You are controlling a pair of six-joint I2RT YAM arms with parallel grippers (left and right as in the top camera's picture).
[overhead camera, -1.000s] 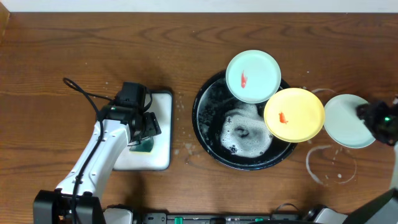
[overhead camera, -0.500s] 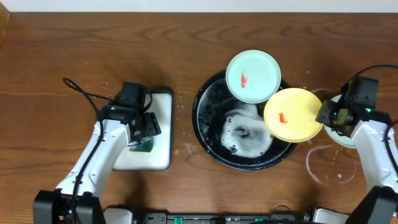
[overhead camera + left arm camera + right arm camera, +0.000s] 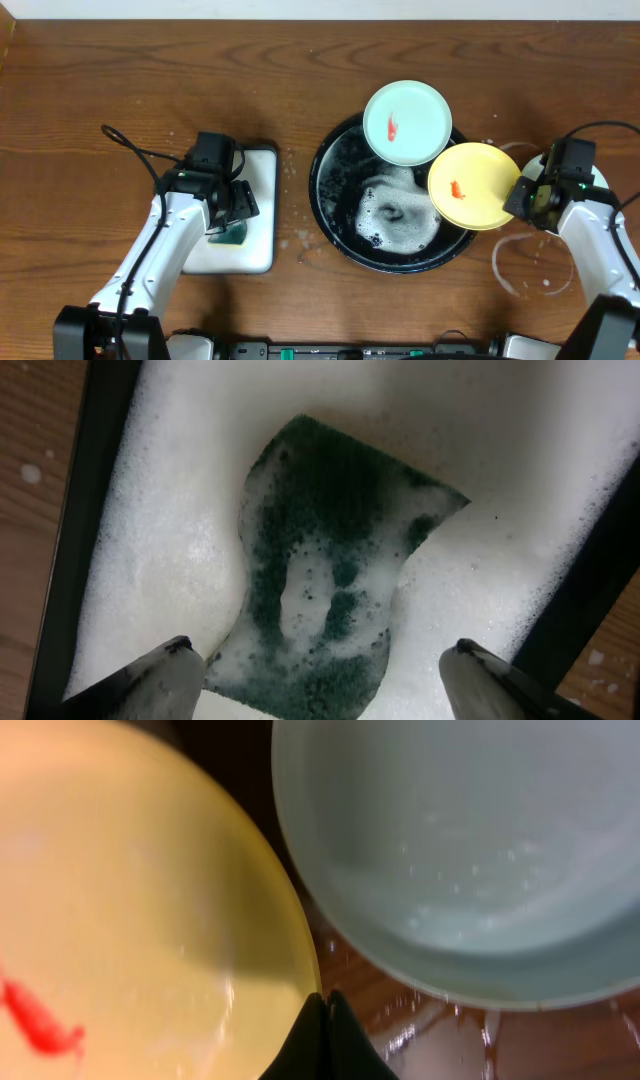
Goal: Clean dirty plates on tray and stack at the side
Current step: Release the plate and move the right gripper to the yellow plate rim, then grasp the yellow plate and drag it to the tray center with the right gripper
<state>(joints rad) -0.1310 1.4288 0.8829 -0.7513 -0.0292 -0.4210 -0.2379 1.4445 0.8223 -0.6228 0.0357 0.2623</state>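
- Broadly, the bench (image 3: 100,80) carries the black tray (image 3: 325,190) right of centre in the overhead view, with suds (image 3: 395,215) pooled inside it.
- Left of centre sits the white tray (image 3: 258,200), which holds the foamy sponge (image 3: 320,590).
- The yellow plate (image 3: 475,185) overlaps the black tray's right rim and shows a red smear (image 3: 455,188). The upper mint plate (image 3: 407,122) rests on the top rim. A second mint plate (image 3: 470,840) lies just beside the yellow one on the bench.
- The right fingers (image 3: 310,1040) are pressed together, and we judge them to be pinching the yellow plate's right rim. We should keep the plate level over the suds and clear of its neighbour.
- The left fingers (image 3: 165,675) are spread above the sponge and hold nothing.
- Only the right wrist view shows the pinch and the second mint plate's wet face. Overhead, the arm hides most of that plate.
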